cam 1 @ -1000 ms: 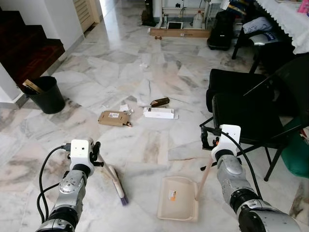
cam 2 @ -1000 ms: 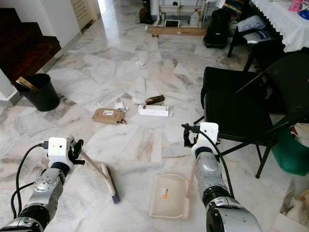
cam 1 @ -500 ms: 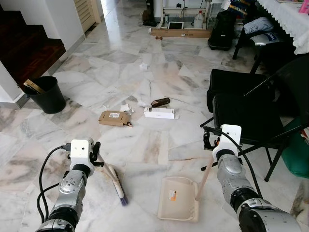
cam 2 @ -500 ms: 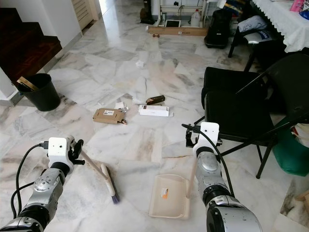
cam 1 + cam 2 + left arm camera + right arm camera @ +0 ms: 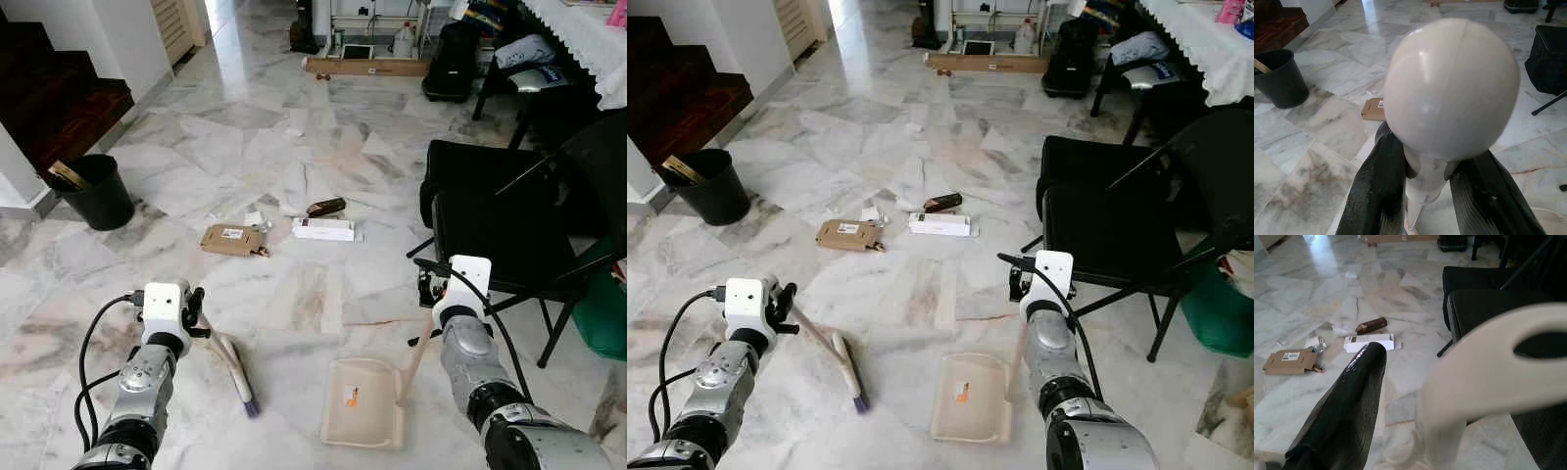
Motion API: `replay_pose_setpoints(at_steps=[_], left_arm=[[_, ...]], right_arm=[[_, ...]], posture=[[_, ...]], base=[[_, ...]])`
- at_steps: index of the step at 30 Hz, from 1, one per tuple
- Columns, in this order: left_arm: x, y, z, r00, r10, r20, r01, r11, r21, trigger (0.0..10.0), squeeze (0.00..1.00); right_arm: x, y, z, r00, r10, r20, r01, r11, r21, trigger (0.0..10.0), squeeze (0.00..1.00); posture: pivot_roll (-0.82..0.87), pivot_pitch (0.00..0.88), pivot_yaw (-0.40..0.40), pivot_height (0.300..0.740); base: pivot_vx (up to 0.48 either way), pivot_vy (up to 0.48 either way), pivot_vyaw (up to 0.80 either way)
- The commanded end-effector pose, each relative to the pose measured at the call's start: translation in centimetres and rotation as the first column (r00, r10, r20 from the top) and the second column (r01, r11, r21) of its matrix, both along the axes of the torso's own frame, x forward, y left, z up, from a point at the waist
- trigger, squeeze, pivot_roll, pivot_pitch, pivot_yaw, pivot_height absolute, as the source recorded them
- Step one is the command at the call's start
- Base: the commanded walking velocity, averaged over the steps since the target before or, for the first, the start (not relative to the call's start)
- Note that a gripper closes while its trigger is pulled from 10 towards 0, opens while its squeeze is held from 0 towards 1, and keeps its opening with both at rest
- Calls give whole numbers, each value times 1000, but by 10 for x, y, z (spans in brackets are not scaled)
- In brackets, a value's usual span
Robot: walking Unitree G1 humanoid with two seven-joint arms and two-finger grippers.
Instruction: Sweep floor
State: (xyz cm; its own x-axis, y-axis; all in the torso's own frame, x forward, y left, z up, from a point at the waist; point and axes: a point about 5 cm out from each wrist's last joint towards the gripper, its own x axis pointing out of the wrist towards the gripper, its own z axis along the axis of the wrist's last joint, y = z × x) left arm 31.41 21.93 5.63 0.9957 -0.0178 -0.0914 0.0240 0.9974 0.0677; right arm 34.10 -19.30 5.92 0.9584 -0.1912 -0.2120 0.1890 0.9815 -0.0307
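Marble floor (image 5: 294, 294) spreads pale and veined underfoot. Left claw (image 5: 1425, 196) is clamped around the cream hand broom's handle (image 5: 1449, 98), bristles (image 5: 249, 401) down on the tiles. Right claw (image 5: 1449, 431) is open around the upright handle of the beige plastic dustpan (image 5: 362, 401). Farther off lie a flattened brown cardboard box (image 5: 233, 238), a white carton (image 5: 323, 229) and a black bucket (image 5: 93, 191) at far left.
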Motion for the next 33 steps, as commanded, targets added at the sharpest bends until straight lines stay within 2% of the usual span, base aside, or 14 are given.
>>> replay_pose_setpoints(at_steps=[1,2,3,4,5,19,20,21,22,23,24,33], left_arm=[[-1,7,1,1000,10,-7,-10,1000,14,10000,0],[-1,7,1,1000,10,-8,-10,1000,14,10000,0],[-1,7,1,1000,9,-7,-9,1000,14,10000,0],[-1,7,1,1000,9,-7,-9,1000,14,10000,0],[-2,7,1,1000,8,-7,-7,1000,14,10000,0],[-1,7,2,1000,3,-4,-3,1000,14,10000,0],[-1,7,2,1000,3,-4,-3,1000,14,10000,0],[-1,7,2,1000,3,-5,-3,1000,14,10000,0],[-1,7,2,1000,4,-5,-4,1000,14,10000,0],[-1,7,2,1000,4,-5,-4,1000,14,10000,0],[-1,7,1,1000,4,-6,-4,1000,15,10000,0],[-1,6,1,1000,2,-5,-2,1000,12,10000,0]], right_arm=[[-5,-1,-8,999,-10,-40,10,1000,5,1843,0],[-5,-1,-8,999,-10,-42,10,1000,6,1843,0],[-6,-1,-9,999,-10,-45,10,1000,7,3569,0],[-6,0,-10,999,-11,-48,11,1000,8,3569,0],[-7,0,-12,998,-13,-55,13,1000,9,10000,0],[-4,0,-8,999,-21,-39,22,999,37,10000,0],[-4,0,-7,999,-20,-37,22,999,41,9333,0],[-4,0,-7,999,-20,-35,22,999,44,9333,0],[-3,0,-7,999,-20,-34,22,999,44,1686,0],[-3,0,-7,999,-21,-34,22,999,44,1686,0],[-3,1,-5,1000,-16,-25,17,999,49,0,0],[-3,1,-6,1000,-13,-19,15,998,66,0,0]], posture=[[45,53,76,740],[45,53,76,740],[47,53,77,740],[47,53,77,740],[48,53,79,740],[53,50,80,740],[55,51,79,740],[55,51,79,740],[55,51,79,740],[55,51,79,740],[55,51,79,740],[54,50,79,740]], base=[[0,0,0],[0,0,0],[0,0,0],[0,0,0],[0,0,0],[0,0,0],[0,0,0],[0,0,0],[0,0,0],[0,0,0],[0,0,0],[0,0,0]])
